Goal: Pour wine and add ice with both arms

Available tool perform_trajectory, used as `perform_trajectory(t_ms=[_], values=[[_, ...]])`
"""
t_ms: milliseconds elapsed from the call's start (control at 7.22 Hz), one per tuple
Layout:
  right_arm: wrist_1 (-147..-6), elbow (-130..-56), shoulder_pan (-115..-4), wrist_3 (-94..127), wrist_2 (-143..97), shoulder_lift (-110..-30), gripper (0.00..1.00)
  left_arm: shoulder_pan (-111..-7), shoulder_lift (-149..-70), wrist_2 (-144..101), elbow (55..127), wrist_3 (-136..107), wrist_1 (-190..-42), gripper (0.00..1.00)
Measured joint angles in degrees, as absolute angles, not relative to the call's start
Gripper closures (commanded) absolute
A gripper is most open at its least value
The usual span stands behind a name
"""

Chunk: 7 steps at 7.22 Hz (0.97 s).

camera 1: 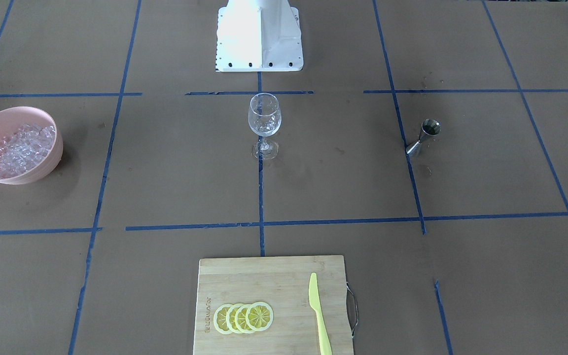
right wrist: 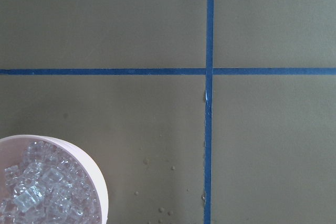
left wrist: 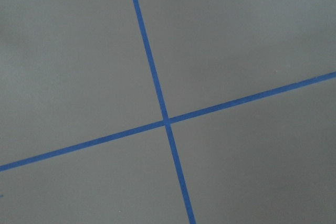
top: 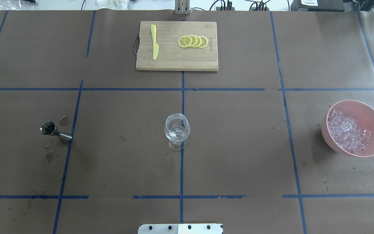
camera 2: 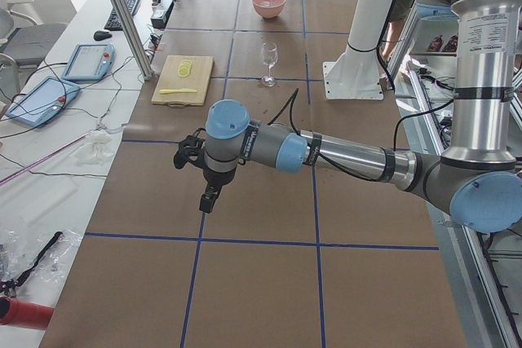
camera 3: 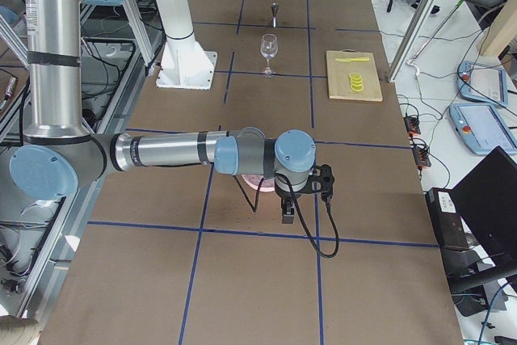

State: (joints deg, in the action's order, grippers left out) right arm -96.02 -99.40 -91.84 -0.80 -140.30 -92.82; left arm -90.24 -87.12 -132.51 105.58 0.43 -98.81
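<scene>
A clear wine glass stands upright mid-table, also in the overhead view. A steel jigger stands on the robot's left side. The ice fills a pink bowl on the robot's right side. My left gripper shows only in the exterior left view, over bare table far from the jigger. My right gripper shows only in the exterior right view, beside the bowl; the right wrist view shows the ice at its lower left. Both grippers are open.
A bamboo cutting board lies at the far edge with several lemon slices and a yellow knife. The white base block stands behind the glass. Blue tape lines cross the brown table cover. Small wet spots lie near the jigger and bowl.
</scene>
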Motion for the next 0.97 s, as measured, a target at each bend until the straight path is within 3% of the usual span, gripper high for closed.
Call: perform_trajectory(t_ms=[554,970], values=[[-95.99,-99.39,-91.84,-0.79,-140.30,-93.44,0.00,-83.79,-78.92,-131.82,106.72,-13.13,-129.11,0.00],[-95.88,-98.23,-91.79,-0.87,-140.22,-93.64,0.00,-67.03,-74.96,-120.20,112.33,-37.23,-141.93,0.00]])
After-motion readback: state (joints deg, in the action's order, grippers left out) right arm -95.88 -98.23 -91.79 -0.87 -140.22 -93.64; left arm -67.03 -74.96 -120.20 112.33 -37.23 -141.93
